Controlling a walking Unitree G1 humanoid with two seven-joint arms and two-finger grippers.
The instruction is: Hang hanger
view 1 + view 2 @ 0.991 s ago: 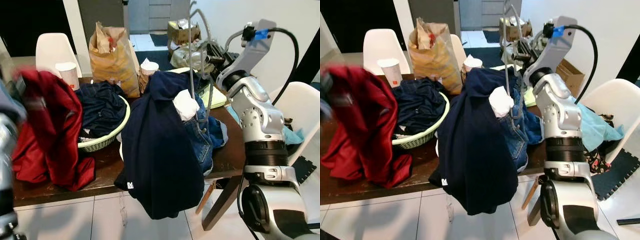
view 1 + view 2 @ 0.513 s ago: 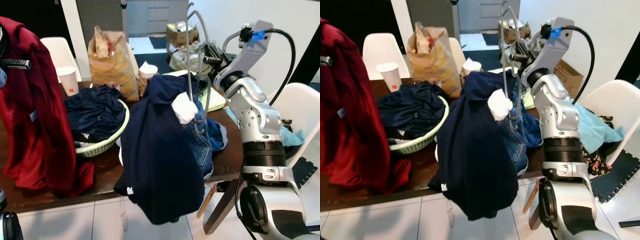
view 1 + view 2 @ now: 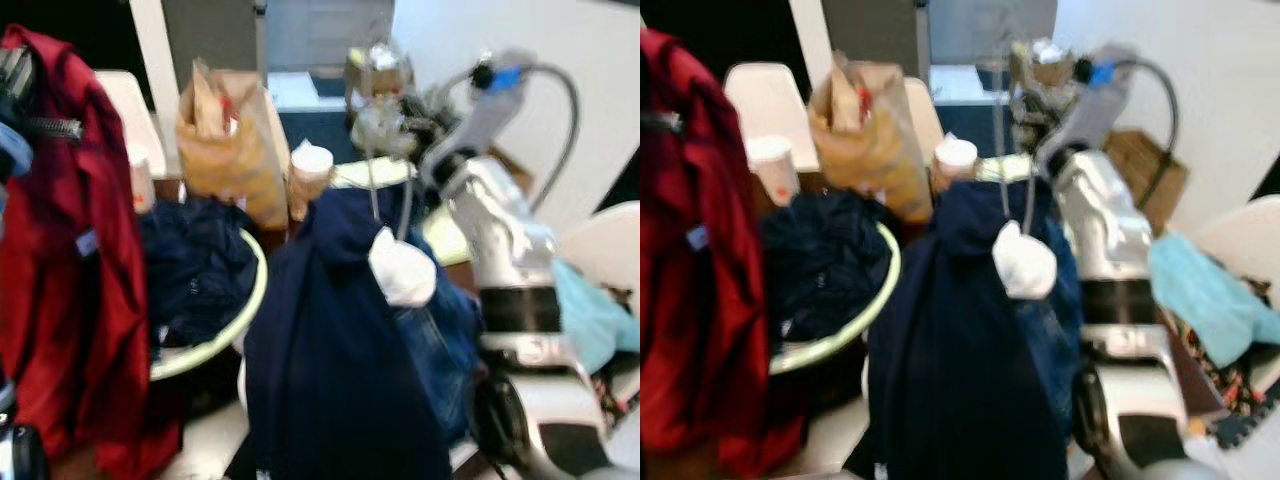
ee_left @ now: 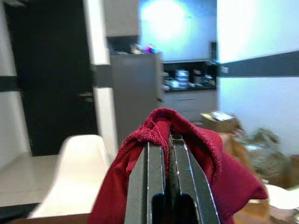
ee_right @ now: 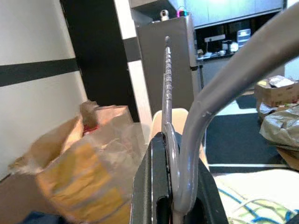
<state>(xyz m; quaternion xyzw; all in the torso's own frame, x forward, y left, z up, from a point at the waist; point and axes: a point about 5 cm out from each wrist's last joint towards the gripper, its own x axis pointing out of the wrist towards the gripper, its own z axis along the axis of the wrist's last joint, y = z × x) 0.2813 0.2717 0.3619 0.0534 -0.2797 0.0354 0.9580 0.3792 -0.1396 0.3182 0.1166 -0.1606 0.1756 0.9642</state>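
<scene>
— Where do we have our arms?
— Our right arm is raised at 2 o'clock, the right gripper [image 5: 172, 140] with jaws pinched on the grey metal hanger [image 5: 219, 88]. A navy garment [image 3: 330, 340] hangs over a chair at centre. Our left gripper [image 4: 167, 144], jaws pressed on a red garment [image 3: 65, 260], is up at 9 o'clock.
— And around them?
— Between the 2 garments, a pale basket [image 3: 245, 310] of dark clothes rests on the bench. A brown paper bag [image 3: 225, 130] and a paper cup [image 3: 312, 165] stand at 12 o'clock, with a white chair [image 3: 760, 95] behind. The view is blurred.
</scene>
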